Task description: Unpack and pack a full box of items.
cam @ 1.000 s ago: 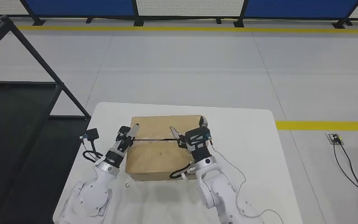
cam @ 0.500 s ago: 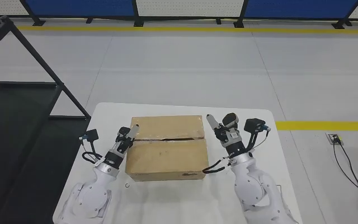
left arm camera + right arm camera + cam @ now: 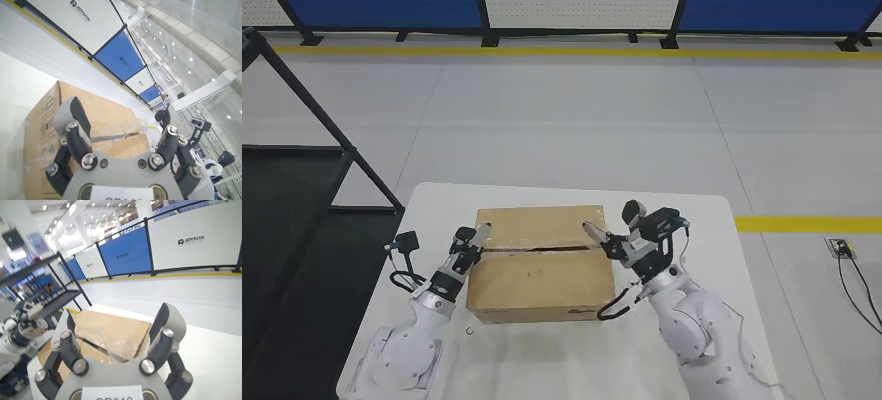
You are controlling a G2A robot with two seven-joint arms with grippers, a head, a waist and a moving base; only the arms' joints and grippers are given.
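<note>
Box lies closed, spread jaws at both ends.

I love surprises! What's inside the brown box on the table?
The cardboard box is closed. Along its top runs a dark slit with crinkled clear tape. Nothing inside shows; the flaps cover it.

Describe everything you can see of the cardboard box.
The cardboard box is plain brown and rests flat on the white table. Its top flaps are folded shut, but a dark gap runs along the seam, with crumpled clear tape over it. One side carries printed symbols. The open left gripper sits at one end of the seam and the open right gripper at the other; contact cannot be told.
</note>
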